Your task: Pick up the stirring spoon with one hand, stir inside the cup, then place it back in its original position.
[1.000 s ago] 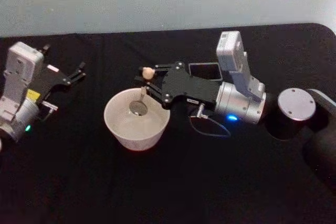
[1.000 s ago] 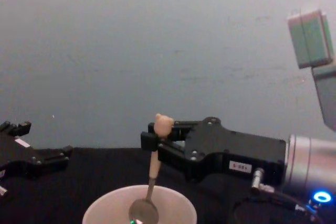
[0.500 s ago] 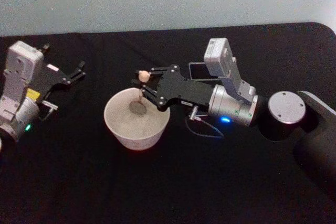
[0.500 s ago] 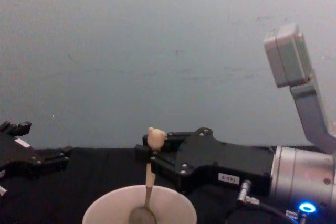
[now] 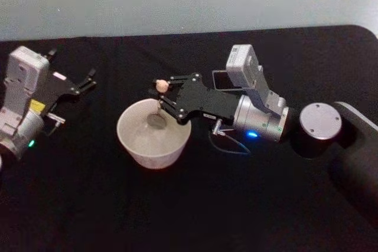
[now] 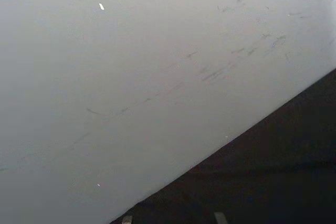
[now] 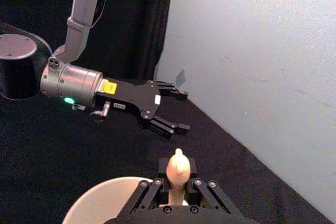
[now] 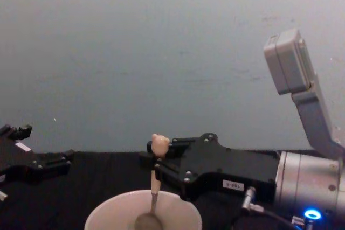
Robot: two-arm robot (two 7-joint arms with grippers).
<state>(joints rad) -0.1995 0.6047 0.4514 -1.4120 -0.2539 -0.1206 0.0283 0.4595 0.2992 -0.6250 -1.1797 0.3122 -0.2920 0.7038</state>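
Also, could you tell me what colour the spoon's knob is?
Beige: the knob of the stirring spoon shows best in the chest view.

Soft, even light is brightening the cup along its pale wall; around the cup, the black table is swallowing all shadows.

Right gripper, clamped on the stirring spoon, has slid toward 9 o'clock above the cup in the head view. In the chest view it has sunk toward 6 o'clock, mostly in the first half-second. The bear knob now rides nearer the cup, and the wrist's grey camera housing covers more of the dark holder.
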